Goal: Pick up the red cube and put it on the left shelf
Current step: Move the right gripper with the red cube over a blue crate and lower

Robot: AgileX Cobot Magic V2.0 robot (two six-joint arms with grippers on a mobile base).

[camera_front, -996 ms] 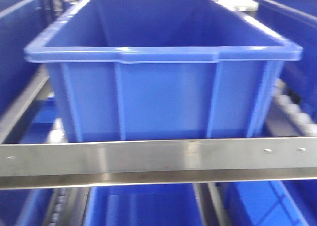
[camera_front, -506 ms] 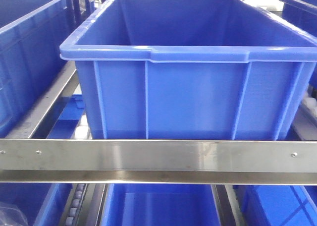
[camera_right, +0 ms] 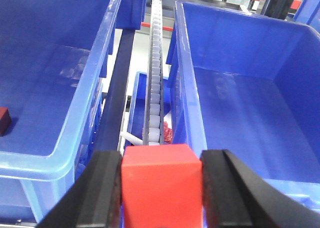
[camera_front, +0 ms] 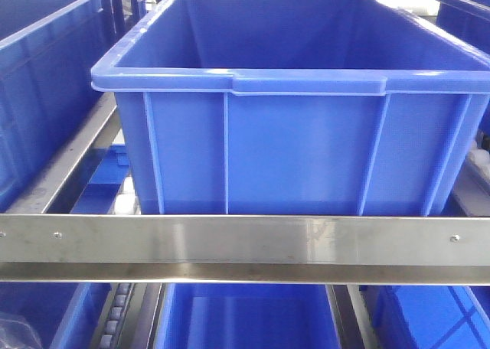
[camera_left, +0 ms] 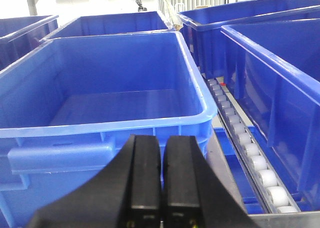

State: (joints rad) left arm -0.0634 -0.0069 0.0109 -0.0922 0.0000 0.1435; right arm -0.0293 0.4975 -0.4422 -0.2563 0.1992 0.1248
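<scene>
Right gripper (camera_right: 162,188) is pinching the red cube (camera_right: 159,170) square between its two black fingers (camera_right: 102,188). It's held up over the gap between two blue bins, right above the white roller track (camera_right: 156,73) that runs away from the camera. The cube fills the bottom of the right wrist view, so its lower part and whatever's under it are cut off. Left gripper (camera_left: 161,178) has its jaws pressed together with nothing between them. It sits level, just in front of the near rim of an empty blue crate (camera_left: 105,125) and pointing across it. There's a second roller strip (camera_left: 245,143) off to the right. The front camera shows neither arm, only a big blue tote (camera_front: 291,150) sitting behind a steel rail (camera_front: 245,242), with more blue containers below that are mostly hidden. In the left-hand bin (camera_right: 75,113) of the right wrist view, a dark red thing (camera_right: 4,120) pokes in at the frame edge. It's too clipped to tell what it is.
</scene>
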